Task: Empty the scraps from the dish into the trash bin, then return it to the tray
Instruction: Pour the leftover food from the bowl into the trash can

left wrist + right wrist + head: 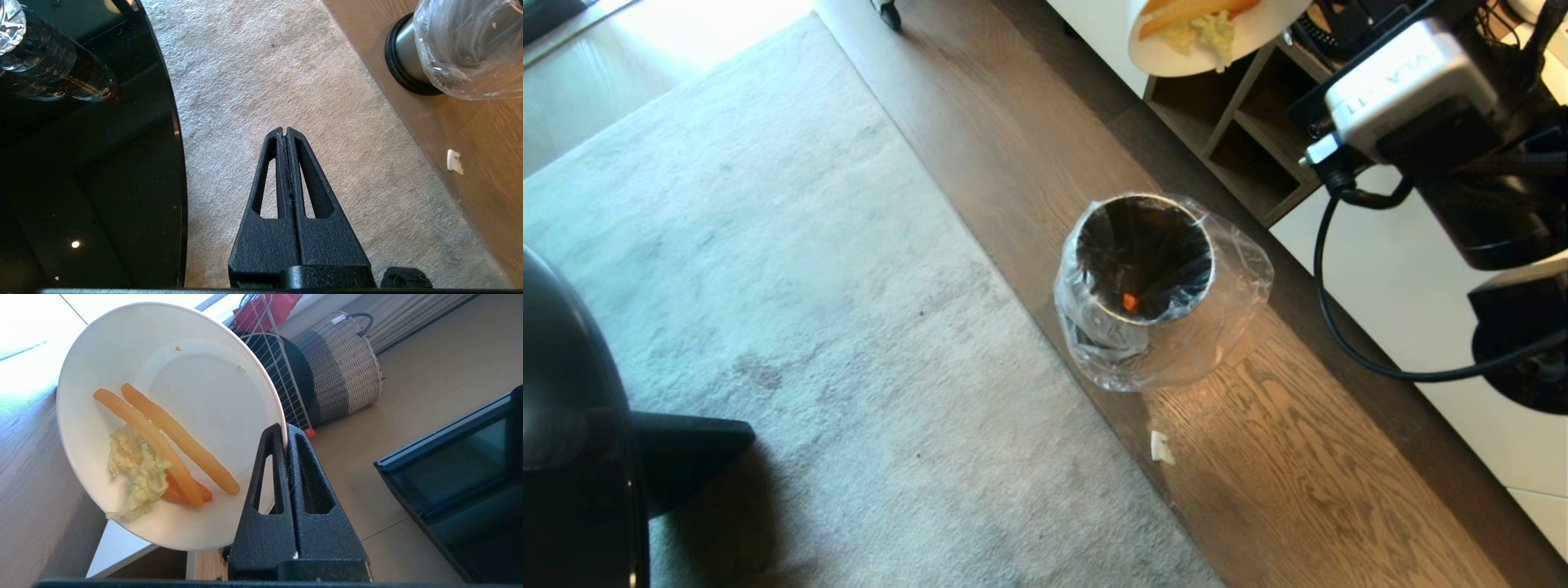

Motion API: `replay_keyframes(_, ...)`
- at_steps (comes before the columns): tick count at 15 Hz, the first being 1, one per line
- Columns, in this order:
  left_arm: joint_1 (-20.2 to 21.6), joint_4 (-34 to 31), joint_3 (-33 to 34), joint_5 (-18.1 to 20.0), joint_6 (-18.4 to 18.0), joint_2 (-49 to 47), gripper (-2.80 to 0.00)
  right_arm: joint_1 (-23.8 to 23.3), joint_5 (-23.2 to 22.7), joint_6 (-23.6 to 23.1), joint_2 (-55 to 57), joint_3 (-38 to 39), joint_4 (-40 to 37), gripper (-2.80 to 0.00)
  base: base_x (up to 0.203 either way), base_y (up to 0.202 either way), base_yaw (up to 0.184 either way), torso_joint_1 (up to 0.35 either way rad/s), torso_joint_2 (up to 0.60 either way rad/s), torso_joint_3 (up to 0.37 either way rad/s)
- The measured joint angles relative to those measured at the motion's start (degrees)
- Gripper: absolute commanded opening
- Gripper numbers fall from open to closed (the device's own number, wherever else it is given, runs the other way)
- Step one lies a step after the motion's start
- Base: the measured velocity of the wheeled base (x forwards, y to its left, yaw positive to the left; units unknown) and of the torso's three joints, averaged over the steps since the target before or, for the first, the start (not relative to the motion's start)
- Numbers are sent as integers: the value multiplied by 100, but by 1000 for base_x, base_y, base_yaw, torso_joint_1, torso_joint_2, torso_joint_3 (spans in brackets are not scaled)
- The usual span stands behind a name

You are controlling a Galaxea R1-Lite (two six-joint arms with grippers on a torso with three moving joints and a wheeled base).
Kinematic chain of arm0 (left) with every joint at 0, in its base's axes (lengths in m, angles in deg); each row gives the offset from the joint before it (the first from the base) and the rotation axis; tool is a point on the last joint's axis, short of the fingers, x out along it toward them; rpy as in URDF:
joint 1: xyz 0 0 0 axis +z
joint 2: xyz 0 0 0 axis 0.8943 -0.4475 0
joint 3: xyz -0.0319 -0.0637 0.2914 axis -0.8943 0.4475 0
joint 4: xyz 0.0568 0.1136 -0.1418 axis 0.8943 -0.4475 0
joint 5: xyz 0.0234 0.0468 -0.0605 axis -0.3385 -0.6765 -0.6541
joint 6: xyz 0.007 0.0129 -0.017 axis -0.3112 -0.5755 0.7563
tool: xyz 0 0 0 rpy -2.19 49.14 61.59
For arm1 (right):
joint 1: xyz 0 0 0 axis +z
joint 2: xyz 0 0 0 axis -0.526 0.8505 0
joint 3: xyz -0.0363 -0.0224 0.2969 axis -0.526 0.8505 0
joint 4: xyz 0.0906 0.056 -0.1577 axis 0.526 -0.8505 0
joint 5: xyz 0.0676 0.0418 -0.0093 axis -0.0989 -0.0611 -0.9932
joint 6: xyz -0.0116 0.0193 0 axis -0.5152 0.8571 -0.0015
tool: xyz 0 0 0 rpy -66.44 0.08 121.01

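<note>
My right gripper (284, 430) is shut on the rim of the white dish (196, 375), which is tipped steeply on its side. The scraps (155, 457), orange sticks and pale green pieces, have slid to the dish's low side. In the head view the dish (1217, 41) shows at the top edge, up and to the right of the trash bin (1145, 257). The bin stands on the wood floor, lined with a clear bag, with one orange bit inside. My left gripper (285, 131) is shut and empty over the carpet. The tray is out of view.
A glossy black round table top (122, 163) lies beside the left gripper, with a bottle (53, 65) on it. A white cabinet (1405, 278) with open shelves runs along the right. A small white scrap (1161, 447) lies on the floor near the bin. A woven basket (343, 367) stands farther off.
</note>
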Motion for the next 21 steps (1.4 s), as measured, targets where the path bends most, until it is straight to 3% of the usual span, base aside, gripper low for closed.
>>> replay_keyframes(21,0,0,0,-2,1,0,-280,186,10,11,-835,783,1,-280,0,0,0,0,0,0)
